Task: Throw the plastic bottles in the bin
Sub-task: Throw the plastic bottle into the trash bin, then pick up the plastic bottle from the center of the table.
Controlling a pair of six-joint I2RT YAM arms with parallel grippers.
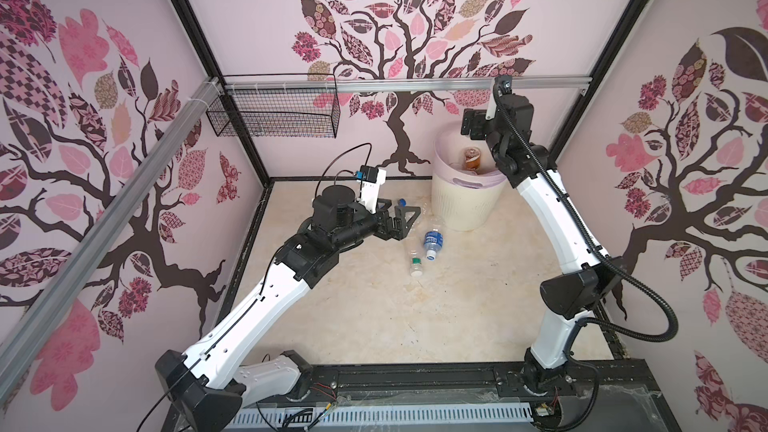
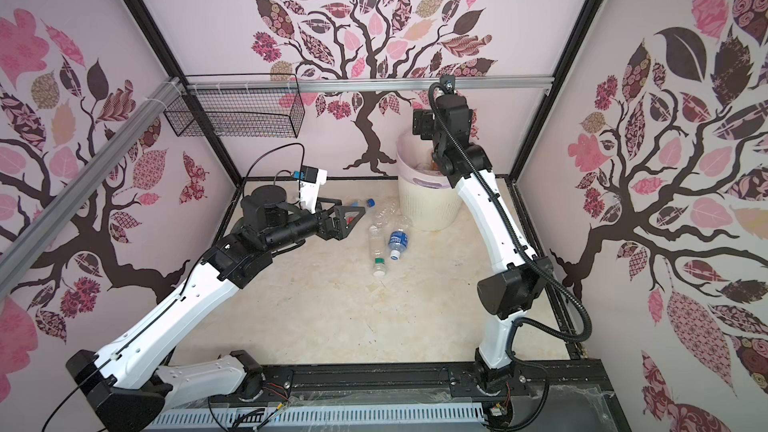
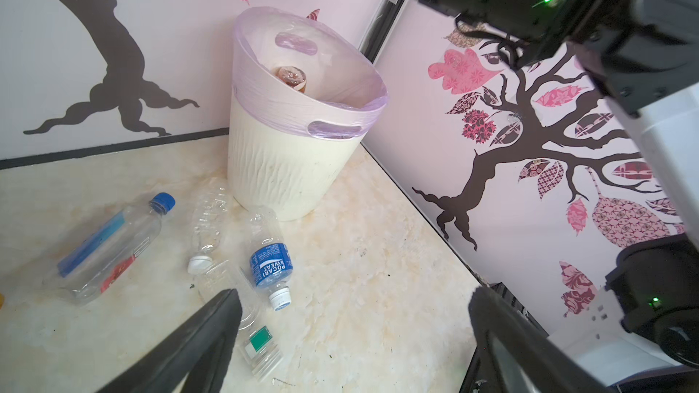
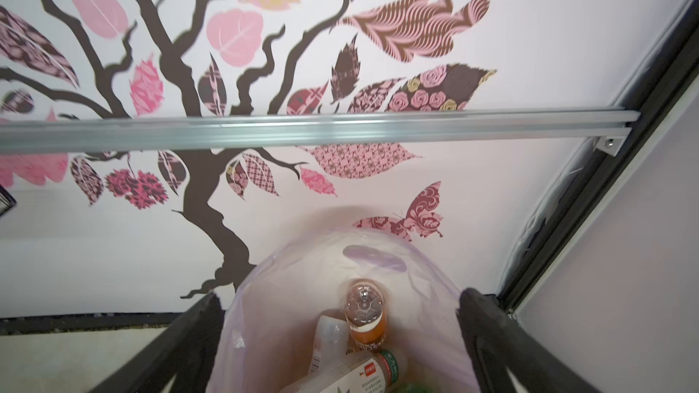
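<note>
partly done. in the bin (image 3: 287,168), far right corner of the surface (image 1: 374,317), at least three bottles visible: brown-labelled bottle (image 4: 365,315) base-up against the far wall, whitish bottle (image 4: 329,338) beside it, labelled clear bottle (image 4: 355,376) lying across lower down. deeper contents hidden, so no full count.

left to do: four bottles lying on the surface just in front of the bin, bunched together.
- pocari sweat bottle (image 3: 270,258), blue label, white cap
- crumpled clear bottle (image 3: 208,228), nearest the bin wall
- green-label clear bottle (image 3: 246,319), touching or just beside the pocari sweat bottle
- blue-capped clear bottle (image 3: 109,247), off to one side of the bunch

left gripper (image 3: 353,293): spread wide, empty, well above that bunch, aimed toward the bin. overlaps the green-label clear bottle with one finger in the wrist view; no contact.

right gripper (image 4: 340,294): up over the bin mouth, spread wide, nothing between the fingers, touching nothing visible.

guess: next pick for the left arm, likely the green-label clear bottle or the pocari sweat bottle.
</note>
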